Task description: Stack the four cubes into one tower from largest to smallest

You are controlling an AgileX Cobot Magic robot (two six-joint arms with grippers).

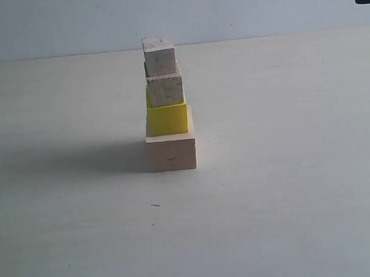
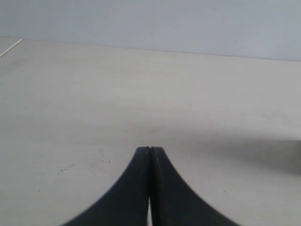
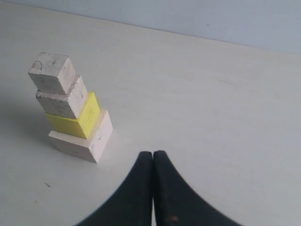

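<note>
Near the table's [image 1: 289, 201] middle, toward twelve o'clock, the tower [image 1: 167, 108] stands: large cube [image 1: 171, 153], yellow cube [image 1: 167, 119], brownish cube [image 1: 165, 89], smallest cube [image 1: 159, 55] on top. Both the left gripper [image 2: 149, 150] and right gripper [image 3: 153, 154] are clenched, empty.

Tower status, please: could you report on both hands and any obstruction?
Left hand shut, empty. Right hand shut, empty, clear of tower. Tower standing, four high, largest at bottom. Nothing in the way.
</note>
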